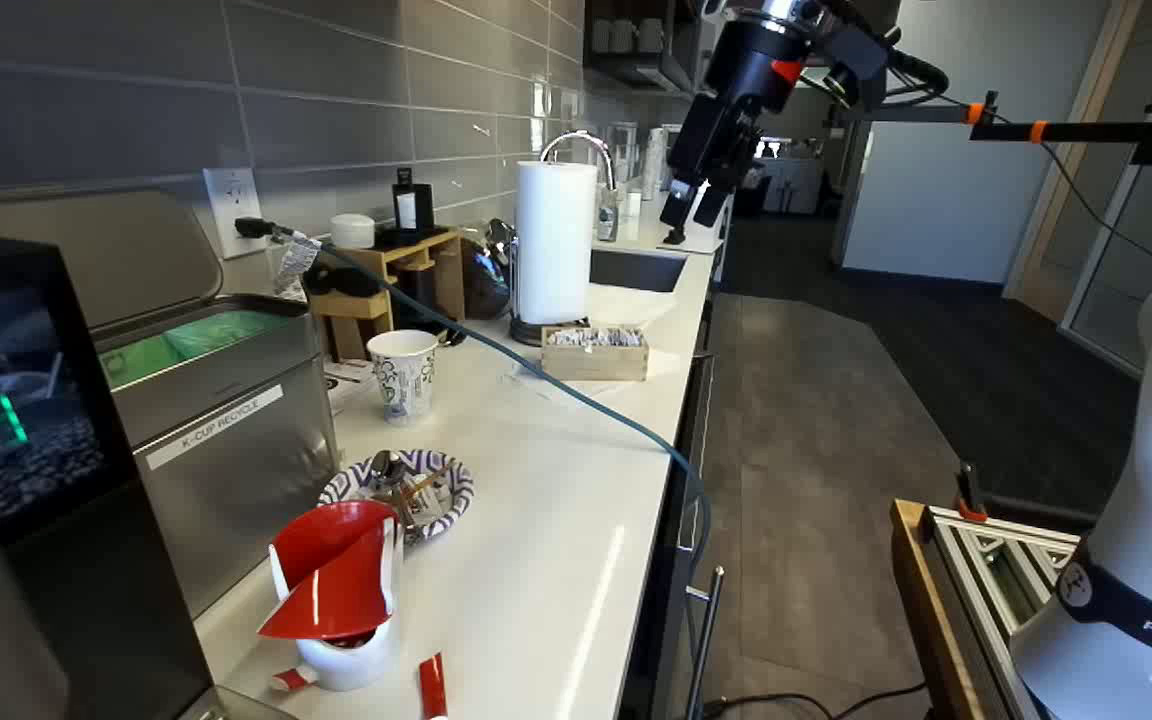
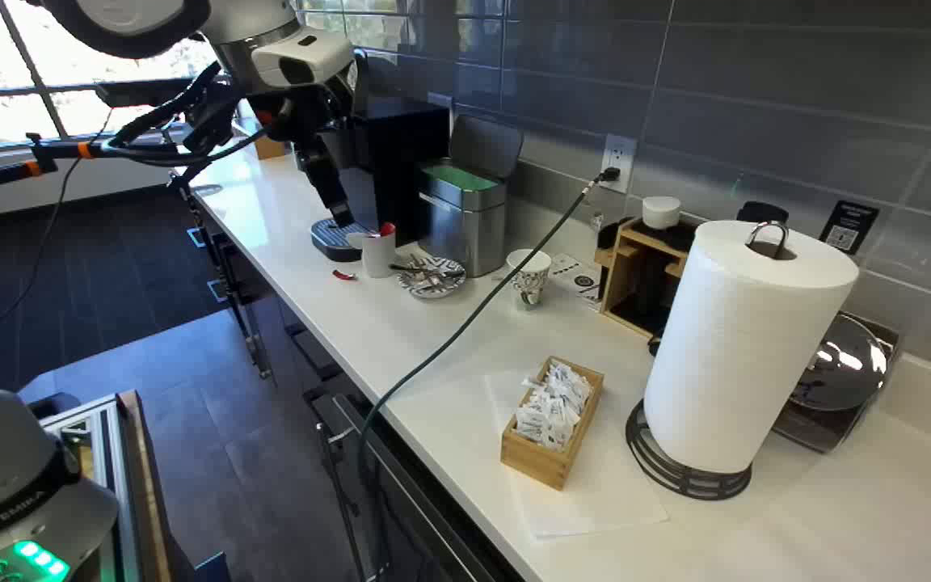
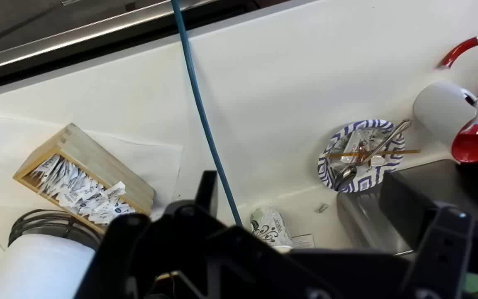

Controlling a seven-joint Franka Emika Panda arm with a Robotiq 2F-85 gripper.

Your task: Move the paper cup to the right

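The paper cup (image 1: 404, 378) is white with a dark scroll pattern and stands upright on the white counter. It shows between the steel bin and the cable in an exterior view (image 2: 528, 279). In the wrist view the cup (image 3: 270, 226) is at the lower middle, its rim partly hidden by the gripper body. My gripper (image 1: 693, 212) is raised in the air, well above the counter and apart from the cup. It also shows in an exterior view (image 2: 342, 217). In the wrist view the gripper (image 3: 305, 195) has its fingers wide apart with nothing held between them.
A blue-green cable (image 2: 465, 323) crosses the counter beside the cup. A patterned plate (image 1: 456, 500), a red and white container (image 1: 336, 590), a steel bin (image 2: 465, 230), a wooden packet box (image 2: 583, 436) and a paper towel roll (image 2: 744, 347) stand around.
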